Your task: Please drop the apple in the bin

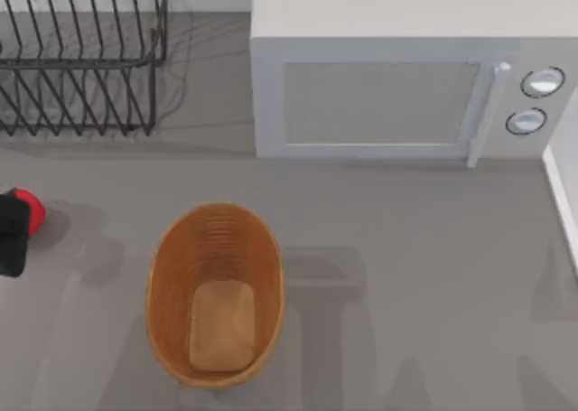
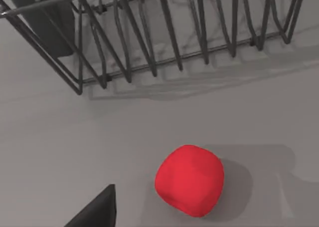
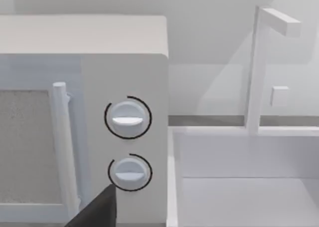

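Red and round, the apple [image 2: 190, 180] rests on the tabletop [image 1: 406, 275] at its left edge, beneath my left claw [image 1: 11, 235], well apart from the bin [image 1: 215, 294]. Claw opening: cannot tell. Risk: an off-centre closure rolls the smooth fruit away toward the dish rack [image 2: 164, 32].

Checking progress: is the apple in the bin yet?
Not yet. The apple lies on the table at the left edge; the bin holds nothing.

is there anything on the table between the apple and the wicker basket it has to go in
Nothing visible. In the top view the apple lies at the table's left edge, with bare grey table between it and the wicker basket. The wire dish rack stands farther back, off that path. The left gripper is right at the apple.
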`<state>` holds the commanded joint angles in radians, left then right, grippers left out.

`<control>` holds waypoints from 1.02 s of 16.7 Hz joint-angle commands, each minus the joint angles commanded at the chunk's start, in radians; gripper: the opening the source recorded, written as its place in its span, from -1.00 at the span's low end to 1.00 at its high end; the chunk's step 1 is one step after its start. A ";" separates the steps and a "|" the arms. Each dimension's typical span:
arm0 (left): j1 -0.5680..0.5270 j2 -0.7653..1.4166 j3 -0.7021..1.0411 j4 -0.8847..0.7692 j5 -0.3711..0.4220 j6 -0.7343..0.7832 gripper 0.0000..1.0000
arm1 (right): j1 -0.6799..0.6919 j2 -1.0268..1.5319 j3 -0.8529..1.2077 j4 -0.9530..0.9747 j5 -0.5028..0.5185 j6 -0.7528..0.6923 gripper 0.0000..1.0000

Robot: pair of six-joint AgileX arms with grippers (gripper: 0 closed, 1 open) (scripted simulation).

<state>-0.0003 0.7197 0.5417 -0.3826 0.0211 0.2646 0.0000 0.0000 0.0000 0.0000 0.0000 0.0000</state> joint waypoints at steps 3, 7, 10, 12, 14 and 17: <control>0.005 0.260 0.200 -0.137 0.005 0.089 1.00 | 0.000 0.000 0.000 0.000 0.000 0.000 1.00; 0.023 0.602 0.454 -0.319 -0.001 0.201 1.00 | 0.000 0.000 0.000 0.000 0.000 0.000 1.00; 0.040 0.836 0.626 -0.445 -0.011 0.276 1.00 | 0.000 0.000 0.000 0.000 0.000 0.000 1.00; 0.050 0.972 0.725 -0.518 -0.017 0.321 1.00 | 0.000 0.000 0.000 0.000 0.000 0.000 1.00; 0.057 1.088 0.812 -0.580 -0.022 0.361 1.00 | 0.000 0.000 0.000 0.000 0.000 0.000 1.00; 0.060 1.215 0.909 -0.647 -0.024 0.409 1.00 | 0.000 0.000 0.000 0.000 0.000 0.000 1.00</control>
<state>0.0601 1.9350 1.4509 -1.0295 -0.0029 0.6737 0.0000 0.0000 0.0000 0.0000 0.0000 0.0000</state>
